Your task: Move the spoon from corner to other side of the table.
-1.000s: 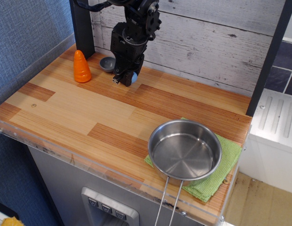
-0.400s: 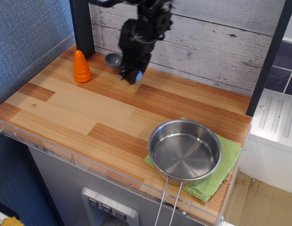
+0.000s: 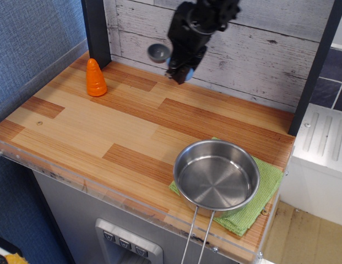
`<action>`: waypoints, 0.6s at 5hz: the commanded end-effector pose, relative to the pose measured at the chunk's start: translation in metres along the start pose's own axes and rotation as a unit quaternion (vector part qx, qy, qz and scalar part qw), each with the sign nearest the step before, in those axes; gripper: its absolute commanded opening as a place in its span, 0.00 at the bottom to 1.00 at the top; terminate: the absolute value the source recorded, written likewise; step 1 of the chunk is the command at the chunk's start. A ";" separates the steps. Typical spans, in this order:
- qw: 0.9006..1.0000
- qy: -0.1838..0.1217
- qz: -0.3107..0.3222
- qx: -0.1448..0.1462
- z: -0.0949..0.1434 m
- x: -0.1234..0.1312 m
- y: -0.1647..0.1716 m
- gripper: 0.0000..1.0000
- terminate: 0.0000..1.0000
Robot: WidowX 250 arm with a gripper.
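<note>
My black gripper (image 3: 180, 73) hangs in the air near the back wall, above the rear middle of the wooden table (image 3: 104, 132). It is shut on the light-blue handle of the small spoon (image 3: 159, 53). The spoon's grey bowl sticks out to one side of the gripper, lifted well off the wood.
An orange cone-shaped toy (image 3: 96, 78) stands at the back left corner beside a black post (image 3: 96, 30). A steel pot (image 3: 216, 175) with a wire handle sits on a green cloth (image 3: 262, 193) at the front right. A dark post (image 3: 314, 66) rises at the right edge.
The gripper has risen off the back left of the table and moved right, carrying the spoon up with it. The pot, cloth and orange toy have not moved.
</note>
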State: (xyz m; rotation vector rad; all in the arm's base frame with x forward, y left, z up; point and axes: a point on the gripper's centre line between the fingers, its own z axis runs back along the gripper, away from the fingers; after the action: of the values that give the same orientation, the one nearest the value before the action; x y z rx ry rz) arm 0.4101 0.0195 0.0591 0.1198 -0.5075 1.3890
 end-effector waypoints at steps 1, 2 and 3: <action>0.997 0.021 -0.015 -0.072 0.065 -0.043 -0.011 0.00 0.00; 0.996 0.038 -0.031 -0.072 0.074 -0.076 -0.002 0.00 0.00; 0.996 0.047 -0.049 -0.066 0.077 -0.099 0.008 0.00 0.00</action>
State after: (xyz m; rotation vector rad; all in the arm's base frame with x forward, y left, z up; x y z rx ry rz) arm 0.3765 -0.1008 0.0553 0.0375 -0.4631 1.2482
